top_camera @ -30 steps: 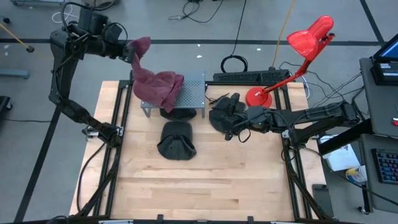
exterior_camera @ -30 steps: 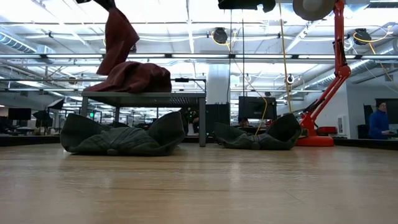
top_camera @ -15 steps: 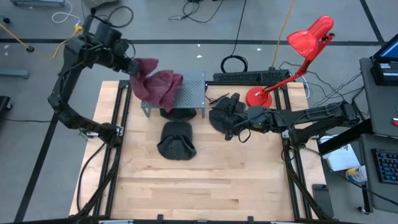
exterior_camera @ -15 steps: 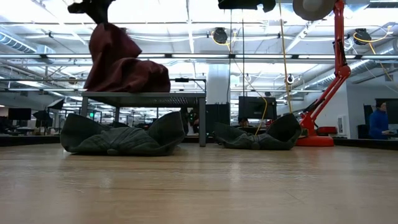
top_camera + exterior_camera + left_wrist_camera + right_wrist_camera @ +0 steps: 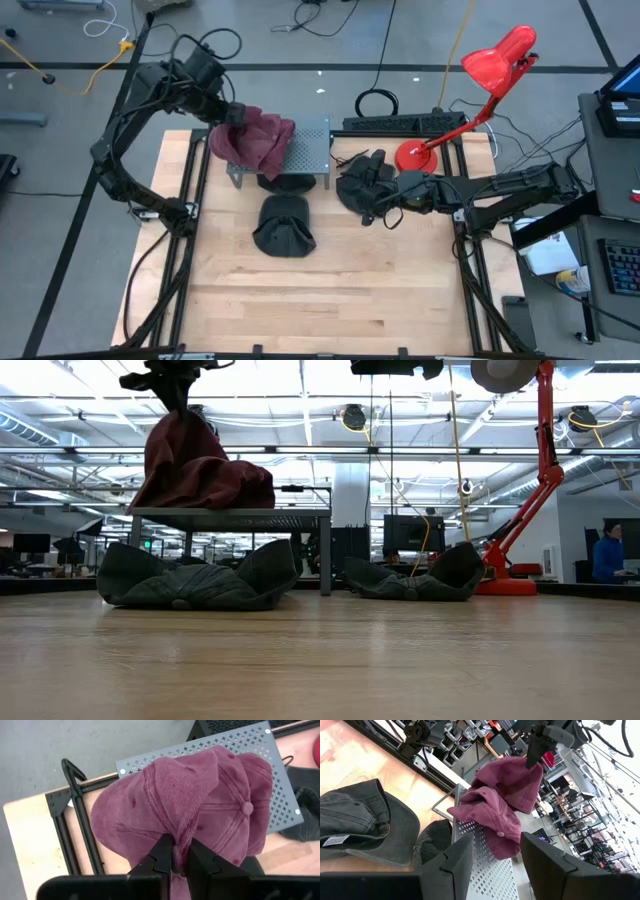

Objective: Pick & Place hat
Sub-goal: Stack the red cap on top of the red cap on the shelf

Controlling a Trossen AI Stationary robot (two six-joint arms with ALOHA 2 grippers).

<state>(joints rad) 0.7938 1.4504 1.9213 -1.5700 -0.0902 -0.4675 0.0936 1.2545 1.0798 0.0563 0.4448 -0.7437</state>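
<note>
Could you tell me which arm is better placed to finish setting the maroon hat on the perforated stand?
The left: its gripper is shut on the maroon hat over the stand.

The wooden table (image 5: 330, 290) carries a perforated metal rack (image 5: 305, 150). 2 dark hats lie by the rack: 1 (image 5: 284, 226) in front, 1 (image 5: 360, 180) beside it. A maroon hat (image 5: 262, 140) rests on the rack.

Left tool (image 5: 175, 856) pinched closed, raised; right tool (image 5: 495, 851) parted, raised too
</note>
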